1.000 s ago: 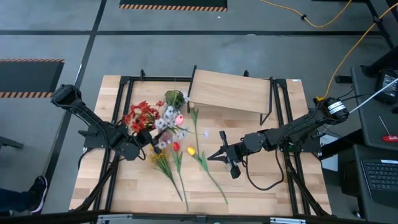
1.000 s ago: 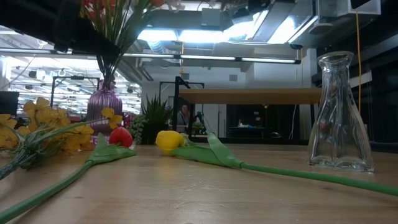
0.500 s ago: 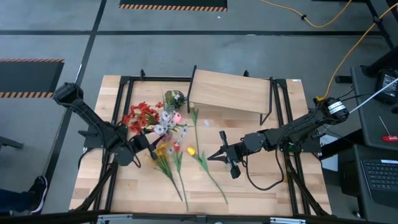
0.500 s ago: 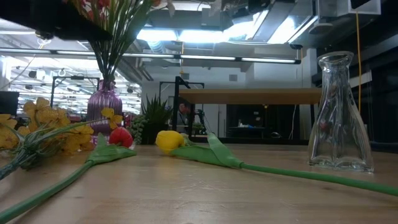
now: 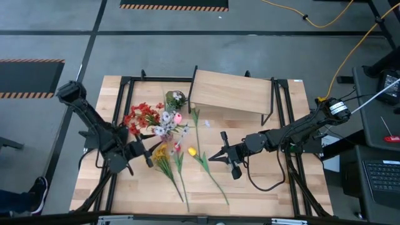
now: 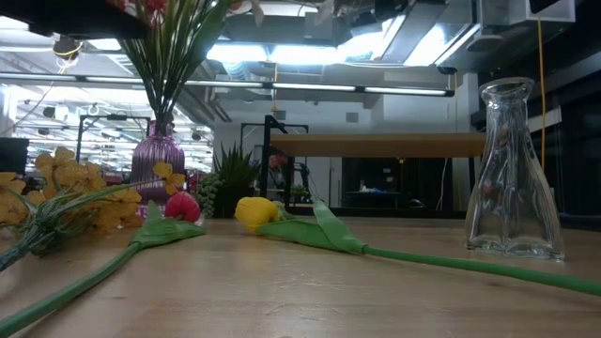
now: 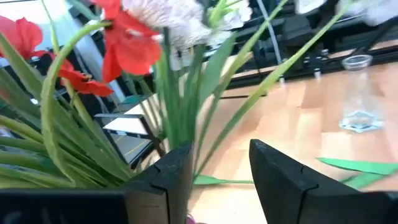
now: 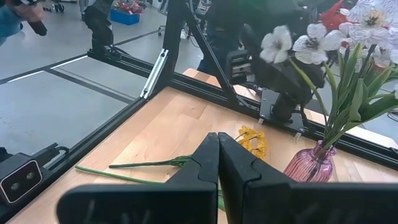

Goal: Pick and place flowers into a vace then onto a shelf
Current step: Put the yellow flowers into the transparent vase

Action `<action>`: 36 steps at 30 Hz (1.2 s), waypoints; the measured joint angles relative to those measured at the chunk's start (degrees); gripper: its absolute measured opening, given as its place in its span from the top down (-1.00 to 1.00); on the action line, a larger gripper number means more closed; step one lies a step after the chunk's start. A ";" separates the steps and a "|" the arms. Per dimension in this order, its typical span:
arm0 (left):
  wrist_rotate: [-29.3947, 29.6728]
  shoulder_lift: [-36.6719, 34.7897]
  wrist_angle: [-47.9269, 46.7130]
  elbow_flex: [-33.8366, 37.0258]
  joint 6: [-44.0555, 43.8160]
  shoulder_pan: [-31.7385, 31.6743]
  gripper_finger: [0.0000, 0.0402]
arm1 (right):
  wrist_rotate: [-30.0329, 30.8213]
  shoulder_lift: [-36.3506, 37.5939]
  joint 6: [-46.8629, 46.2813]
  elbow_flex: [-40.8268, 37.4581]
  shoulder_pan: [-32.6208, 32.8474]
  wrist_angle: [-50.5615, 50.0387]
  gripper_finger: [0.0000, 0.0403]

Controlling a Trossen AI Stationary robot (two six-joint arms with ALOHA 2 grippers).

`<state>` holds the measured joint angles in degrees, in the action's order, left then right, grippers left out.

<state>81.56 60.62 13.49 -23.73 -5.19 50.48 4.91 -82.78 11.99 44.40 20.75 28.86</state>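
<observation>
A bunch of flowers (image 5: 153, 120), red clusters and white blossoms, stands with its stems in a purple vase (image 6: 157, 164), also seen in the right wrist view (image 8: 311, 167). My left gripper (image 5: 145, 154) is open just near-left of that bunch; its fingers (image 7: 168, 180) stand in front of the stems without touching them. Loose flowers lie flat on the table: a yellow tulip (image 5: 192, 151), a red tulip (image 5: 177, 147) and small yellow blooms (image 5: 161, 154). A clear glass vase (image 6: 512, 169) stands empty. My right gripper (image 5: 214, 157) is shut and empty, right of the loose flowers. The shelf (image 5: 231, 90) stands at the far side.
A flowerless green leafy bunch (image 5: 175, 98) stands by the shelf's left end. Long green stems (image 5: 215, 181) run toward the near edge. Black frame rails (image 5: 122, 100) cross the table on both sides. Bare wood shows near the front right (image 5: 262, 194).
My left gripper has drawn back from the bunch in the purple vase, toward the table's near-left. In the low view the dark arm has gone from in front of the stems, which stand a little more upright.
</observation>
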 joint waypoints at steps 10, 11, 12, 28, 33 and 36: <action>8.44 0.00 2.48 0.00 3.58 8.44 0.24 | 0.00 0.00 0.21 0.00 -0.01 0.42 0.98; 8.40 0.02 3.34 0.00 3.47 9.25 0.24 | 0.00 0.00 0.25 0.00 -0.01 0.49 0.98; 8.22 0.02 4.27 0.00 3.13 10.11 0.24 | 0.00 0.00 0.27 0.00 -0.02 0.49 0.98; -8.62 1.98 9.08 -0.47 -1.22 13.19 0.56 | 0.00 0.00 -3.85 0.02 -0.01 2.11 0.98; -19.71 4.42 9.10 -0.57 -7.28 11.81 0.77 | 1.71 0.00 -8.23 0.02 0.17 1.78 0.99; -23.24 6.78 9.03 -0.57 -10.91 10.77 0.91 | 4.87 0.00 -10.13 0.04 1.17 1.01 0.99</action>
<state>58.32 67.40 22.52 -24.29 -16.10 61.24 9.77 -82.78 1.86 44.44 21.93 29.87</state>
